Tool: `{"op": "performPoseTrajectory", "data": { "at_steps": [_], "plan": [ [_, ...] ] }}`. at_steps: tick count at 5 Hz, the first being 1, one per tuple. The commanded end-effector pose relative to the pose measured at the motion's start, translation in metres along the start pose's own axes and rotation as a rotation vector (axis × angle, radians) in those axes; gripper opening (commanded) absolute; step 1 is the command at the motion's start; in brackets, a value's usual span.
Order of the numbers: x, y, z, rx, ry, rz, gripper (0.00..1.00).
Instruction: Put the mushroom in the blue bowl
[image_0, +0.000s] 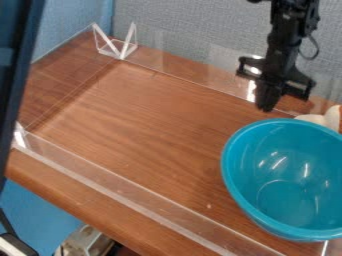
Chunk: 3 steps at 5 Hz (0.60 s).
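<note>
Blue bowl (285, 178) sitting upright at the tray's near right corner, mouth facing up and toward the camera; nothing showing inside but glossy highlights. Mushroom (317, 119), pale cream, lying outside, just beyond the bowl's far rim, at the right edge of view; partly hidden, so its long axis and pointing are unclear. Black gripper (269, 106) hanging fingers-down beyond the bowl, left of the mushroom, its jaws closed.

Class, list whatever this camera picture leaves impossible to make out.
All in the single camera view:
- Between the black robot jaws: too small and dark to tell what they hold.
- Pale rounded lumps: partly behind the glossy teal-blue plastic bowl, cut by the right edge.
- Large dark shape, left: cut off by the frame.
</note>
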<state>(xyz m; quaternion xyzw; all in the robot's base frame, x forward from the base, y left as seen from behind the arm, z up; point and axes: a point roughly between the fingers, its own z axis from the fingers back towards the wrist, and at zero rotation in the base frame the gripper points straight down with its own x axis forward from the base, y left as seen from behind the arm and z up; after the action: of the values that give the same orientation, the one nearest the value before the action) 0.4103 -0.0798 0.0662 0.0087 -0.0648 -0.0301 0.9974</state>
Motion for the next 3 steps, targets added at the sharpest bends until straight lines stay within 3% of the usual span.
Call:
{"op": "performPoseTrajectory", "data": {
  "at_steps": [1, 3],
  "plan": [
    [0.015, -0.006, 0.056, -0.024, -0.131, 0.007, 0.00],
    [0.015, -0.013, 0.082, -0.035, -0.167, 0.047, 0.00]
  ]
}}
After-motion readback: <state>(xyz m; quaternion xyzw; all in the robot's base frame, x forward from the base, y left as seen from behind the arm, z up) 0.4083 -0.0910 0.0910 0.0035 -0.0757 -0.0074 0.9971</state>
